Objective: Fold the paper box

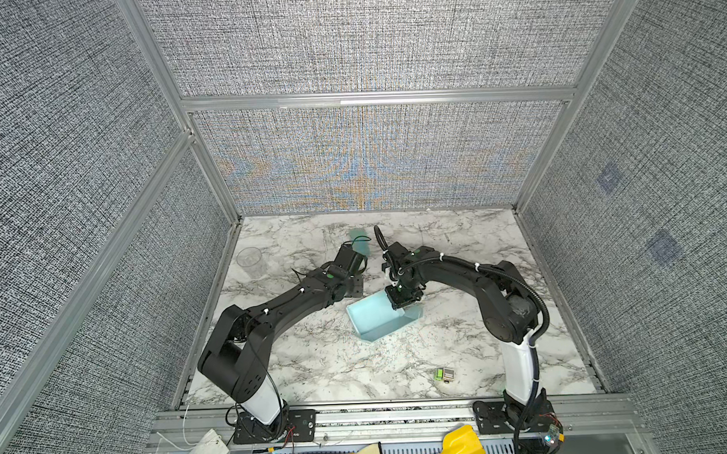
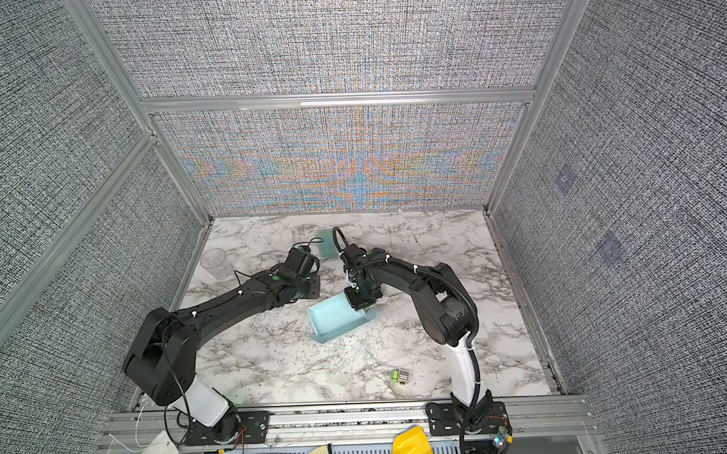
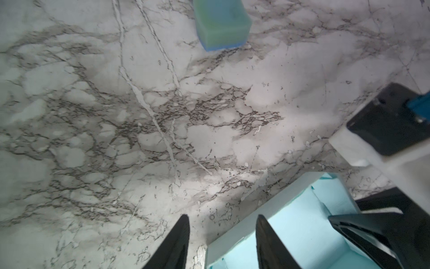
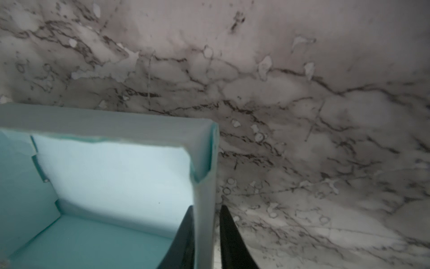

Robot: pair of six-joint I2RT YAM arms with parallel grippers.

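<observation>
Paper box [image 1: 373, 321]: sits open side up near the middle of the marble table [image 1: 316, 362], between the two arms. Its walls are raised. At the corner seen from the right wrist, the inner flap looks not fully seated.

Right gripper [image 4: 207, 207]: reaches down over the box and straddles one wall near that corner. The inner finger lies against the cardboard and the outer finger stands just clear of it, so the jaws are slightly parted with no real pinch (a stance for guiding or pressing the crease, not for carrying, I judge).

Left gripper [image 3: 222, 217]: roughly half open and empty, held above the table, with a corner of the box in view between its fingers. It is probably waiting there to brace the box against sliding.

Teal-green block [image 1: 360, 240] and clear cup [image 1: 250, 261]: toward the far side of the table, apart from the box.
</observation>
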